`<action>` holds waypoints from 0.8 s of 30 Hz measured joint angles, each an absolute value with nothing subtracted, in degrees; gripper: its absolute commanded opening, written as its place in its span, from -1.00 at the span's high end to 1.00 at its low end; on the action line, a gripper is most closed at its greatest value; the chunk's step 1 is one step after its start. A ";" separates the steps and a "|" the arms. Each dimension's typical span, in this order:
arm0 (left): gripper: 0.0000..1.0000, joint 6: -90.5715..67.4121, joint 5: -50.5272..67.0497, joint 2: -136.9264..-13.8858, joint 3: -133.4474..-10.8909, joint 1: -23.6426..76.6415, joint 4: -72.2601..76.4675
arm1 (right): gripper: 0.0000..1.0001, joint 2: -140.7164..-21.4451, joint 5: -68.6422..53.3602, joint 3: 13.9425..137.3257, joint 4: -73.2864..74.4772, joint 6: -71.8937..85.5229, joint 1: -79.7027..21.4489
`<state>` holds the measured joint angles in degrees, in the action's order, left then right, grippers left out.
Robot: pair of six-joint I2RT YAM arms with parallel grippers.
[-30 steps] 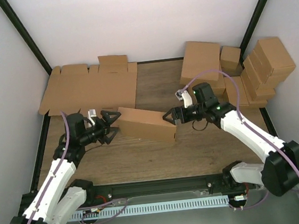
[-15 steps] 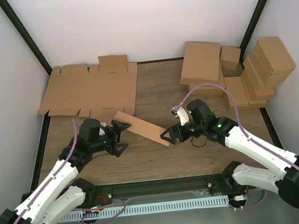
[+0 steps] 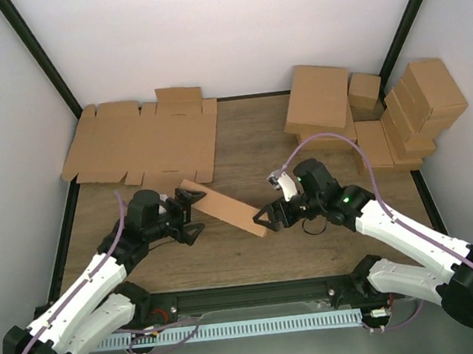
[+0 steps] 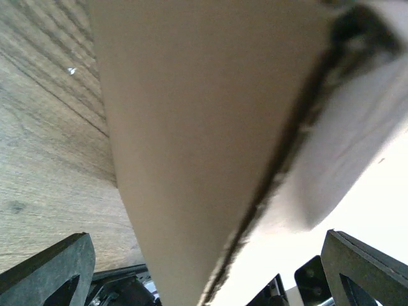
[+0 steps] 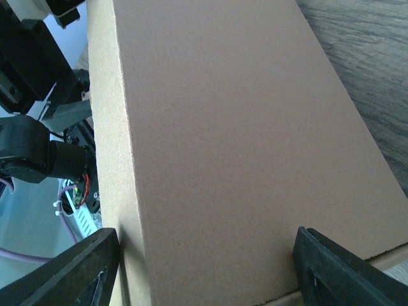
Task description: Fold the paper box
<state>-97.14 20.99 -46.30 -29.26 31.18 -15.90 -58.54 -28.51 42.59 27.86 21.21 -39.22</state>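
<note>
Brown and unprinted, the paper box (image 3: 223,206) lies aslant on the wooden table (image 3: 250,146) between the two arms; only the overhead view takes in the flat blanks (image 3: 144,144) behind it and the closed boxes (image 3: 419,99) stacked at the right. The left wrist view shows the left tool (image 3: 188,216) fully spread, its fingers (image 4: 48,271) clear of the box's end and holding nothing. The right wrist view shows the right tool (image 3: 264,216) with fingers (image 5: 67,271) wide apart at the other end, though whether they press on it cannot be told.
</note>
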 measured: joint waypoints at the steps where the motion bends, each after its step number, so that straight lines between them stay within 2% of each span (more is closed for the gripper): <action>1: -1.00 -97.14 20.97 -46.65 -29.61 31.18 -15.62 | -0.49 -58.54 -28.77 42.59 27.94 21.04 -39.22; 10: -0.98 -96.84 19.14 -48.95 -32.62 31.88 -16.36 | -0.47 -60.47 -30.20 43.72 29.63 19.42 -42.72; 12: -0.86 -96.82 18.85 -49.25 -32.62 31.94 -16.56 | -0.47 -60.97 -30.48 43.72 29.63 19.29 -43.46; 17: -0.38 -96.86 18.00 -49.76 -32.40 32.69 -16.82 | -0.57 -61.01 -30.50 43.83 30.44 19.29 -43.68; 20: -0.27 -96.33 17.30 -49.32 -32.23 33.01 -17.39 | -0.62 -60.40 -29.58 44.21 31.62 19.57 -43.70; 24: -0.17 -96.18 16.03 -47.70 -31.79 33.01 -18.61 | -0.78 -57.93 -27.18 45.10 33.95 20.71 -43.70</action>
<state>-96.18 16.03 -47.70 -31.79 33.01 -18.61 -57.93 -27.18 45.10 33.95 20.71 -43.70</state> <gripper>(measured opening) 0.675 0.853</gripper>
